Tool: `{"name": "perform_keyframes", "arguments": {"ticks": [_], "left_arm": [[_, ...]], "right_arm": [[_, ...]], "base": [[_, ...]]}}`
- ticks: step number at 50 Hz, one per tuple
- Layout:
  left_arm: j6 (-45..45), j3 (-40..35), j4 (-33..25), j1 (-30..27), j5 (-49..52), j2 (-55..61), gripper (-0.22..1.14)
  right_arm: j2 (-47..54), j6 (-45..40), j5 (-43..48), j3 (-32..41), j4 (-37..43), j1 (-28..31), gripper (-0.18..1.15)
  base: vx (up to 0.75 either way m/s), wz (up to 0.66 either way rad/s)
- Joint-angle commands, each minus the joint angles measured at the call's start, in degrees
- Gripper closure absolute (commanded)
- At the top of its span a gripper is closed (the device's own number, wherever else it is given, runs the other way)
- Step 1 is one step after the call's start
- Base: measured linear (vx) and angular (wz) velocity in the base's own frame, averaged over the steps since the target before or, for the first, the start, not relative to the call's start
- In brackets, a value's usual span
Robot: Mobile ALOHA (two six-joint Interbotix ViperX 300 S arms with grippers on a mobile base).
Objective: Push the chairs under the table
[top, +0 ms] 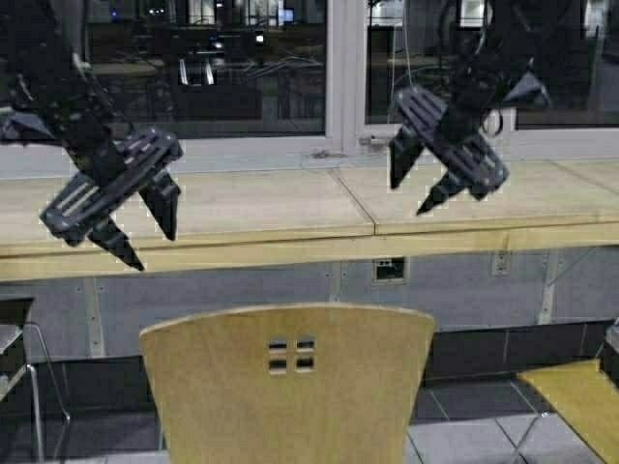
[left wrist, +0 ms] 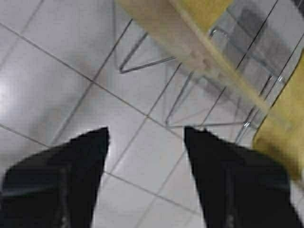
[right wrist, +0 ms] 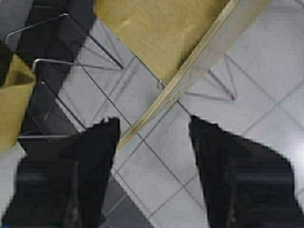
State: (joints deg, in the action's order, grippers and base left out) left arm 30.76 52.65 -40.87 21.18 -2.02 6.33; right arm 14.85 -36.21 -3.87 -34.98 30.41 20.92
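**Both arms raised, nothing touching the chair**

Landmark: the table, the long pale-wood counter running under the window.

- The chair sits on the near side of the table, roughly centred, backrest facing the robot with four small holes showing. Backrest top is below the table's front edge and still out in front of it, not tucked under.
- A second chair is on the near side of the table too, off to the right; only part of its tan seat is visible.
- Left gripper hangs in the air in front of the table's left part, jaws spread wide, holding nothing. Its wrist view shows floor tiles and chrome legs between the fingers.
- Right gripper hangs over the table's right part, jaws also wide apart, empty.
- A grey metal chair is partly visible at the table's far left.
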Motion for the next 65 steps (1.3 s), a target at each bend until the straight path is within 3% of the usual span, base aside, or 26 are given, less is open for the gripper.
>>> {"name": "perform_keyframes", "arguments": {"ticks": [1,18,52,65], "left_arm": [[0.0,-2.5,-4.5,1.5,0.2,1.7,0.05],[0.1,-7.9,-11.7,2.6,2.1,11.8,0.05],[0.4,-13.5,-13.3,3.0,2.9,19.7,0.05],[0.4,-18.9,-13.3,3.0,2.5,24.7,0.05]], "right_arm": [[1.2,-0.1,-1.2,1.0,2.5,0.2,0.13],[7.7,-0.5,-3.4,2.3,7.2,0.1,0.13],[16.2,-0.5,-4.7,6.2,7.6,0.1,0.13],[20.8,-0.5,-5.0,10.2,7.7,0.1,0.13]], "base": [[0.17,0.04],[0.14,0.04],[0.04,0.02],[0.0,0.0]]}}
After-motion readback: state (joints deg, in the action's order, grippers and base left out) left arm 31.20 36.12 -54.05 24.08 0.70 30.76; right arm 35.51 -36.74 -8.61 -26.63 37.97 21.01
